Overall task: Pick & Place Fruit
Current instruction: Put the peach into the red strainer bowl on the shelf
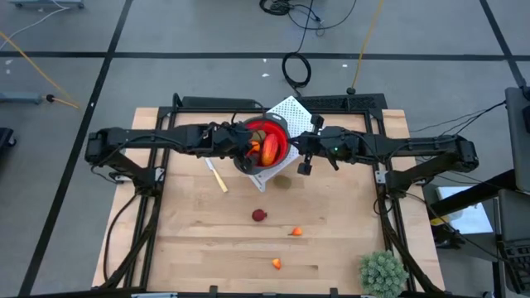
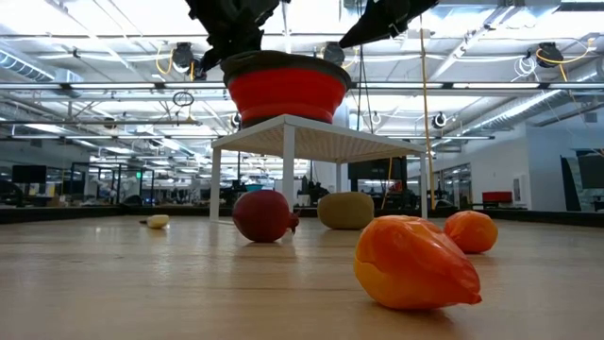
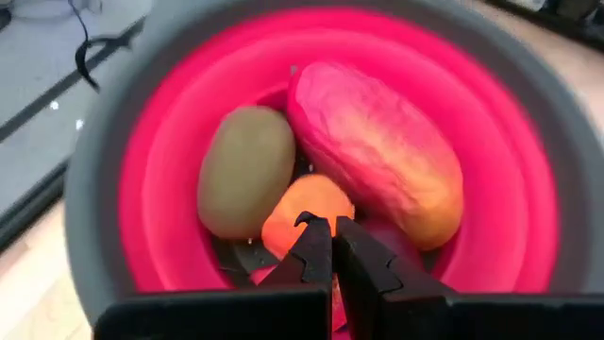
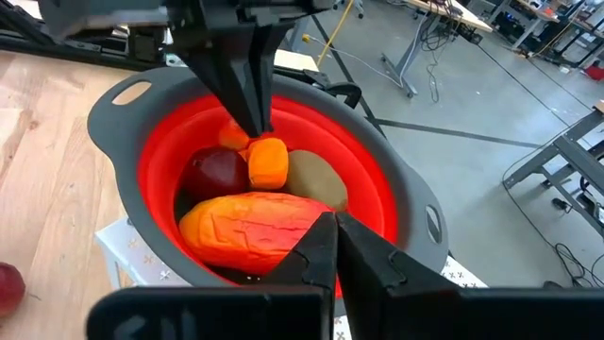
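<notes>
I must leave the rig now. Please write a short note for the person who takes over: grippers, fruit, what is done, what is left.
Left gripper: shut, empty, tips down inside the red collapsible bowl with grey rim.
Right gripper: shut, empty, at the bowl's rim.
The bowl stands on a small white perforated stand.
Done: in the bowl lie a large orange-red mango-like piece, two small orange pieces, a dark red ball and an olive oval.
Left on the wooden table: a dark red ball, two orange pieces, an olive oval beside the stand.
</notes>
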Controlling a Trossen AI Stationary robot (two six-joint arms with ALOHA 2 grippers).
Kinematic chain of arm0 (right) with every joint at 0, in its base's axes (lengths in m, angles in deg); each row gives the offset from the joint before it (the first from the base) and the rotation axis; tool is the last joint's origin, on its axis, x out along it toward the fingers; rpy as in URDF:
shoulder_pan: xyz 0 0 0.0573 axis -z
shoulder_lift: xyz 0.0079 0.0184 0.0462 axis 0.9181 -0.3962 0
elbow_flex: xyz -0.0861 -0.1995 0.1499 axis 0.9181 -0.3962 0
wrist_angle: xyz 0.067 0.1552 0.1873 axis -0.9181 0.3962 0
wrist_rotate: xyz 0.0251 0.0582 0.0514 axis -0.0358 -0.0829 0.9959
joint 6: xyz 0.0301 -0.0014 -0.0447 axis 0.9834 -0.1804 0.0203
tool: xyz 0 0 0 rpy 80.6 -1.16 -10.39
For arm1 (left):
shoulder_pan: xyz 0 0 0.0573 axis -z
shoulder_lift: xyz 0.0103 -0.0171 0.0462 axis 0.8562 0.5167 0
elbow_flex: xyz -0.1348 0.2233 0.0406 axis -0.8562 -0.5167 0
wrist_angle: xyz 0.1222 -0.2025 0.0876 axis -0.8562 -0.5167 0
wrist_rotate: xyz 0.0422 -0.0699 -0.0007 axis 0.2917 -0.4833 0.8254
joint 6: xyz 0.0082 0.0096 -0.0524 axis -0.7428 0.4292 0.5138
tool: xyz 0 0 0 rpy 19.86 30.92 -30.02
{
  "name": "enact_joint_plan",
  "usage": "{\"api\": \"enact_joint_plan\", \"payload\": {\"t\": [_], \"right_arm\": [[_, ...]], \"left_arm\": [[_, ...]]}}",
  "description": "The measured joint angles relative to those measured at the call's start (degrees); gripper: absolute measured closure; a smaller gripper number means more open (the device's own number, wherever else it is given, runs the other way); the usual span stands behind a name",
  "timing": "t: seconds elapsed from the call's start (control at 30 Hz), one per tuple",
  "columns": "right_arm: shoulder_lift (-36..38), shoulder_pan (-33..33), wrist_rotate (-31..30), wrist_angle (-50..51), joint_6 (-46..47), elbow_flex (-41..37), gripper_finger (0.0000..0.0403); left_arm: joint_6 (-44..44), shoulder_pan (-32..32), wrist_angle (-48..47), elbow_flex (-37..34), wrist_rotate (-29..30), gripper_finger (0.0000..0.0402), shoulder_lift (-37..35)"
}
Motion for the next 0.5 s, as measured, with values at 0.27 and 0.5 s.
{"api": "enact_joint_plan", "payload": {"t": [0.27, 0.5], "right_arm": [[0.0, 0.0, 0.0, 0.0, 0.0, 0.0, 0.0402], [0.0, 0.0, 0.0, 0.0, 0.0, 0.0, 0.0402]], "left_arm": [[0.6, 0.0, -0.7, -0.1, -0.1, 0.0401, 0.9], [0.8, 0.0, -0.1, 0.0, 0.0, 0.0396, 1.2]]}}
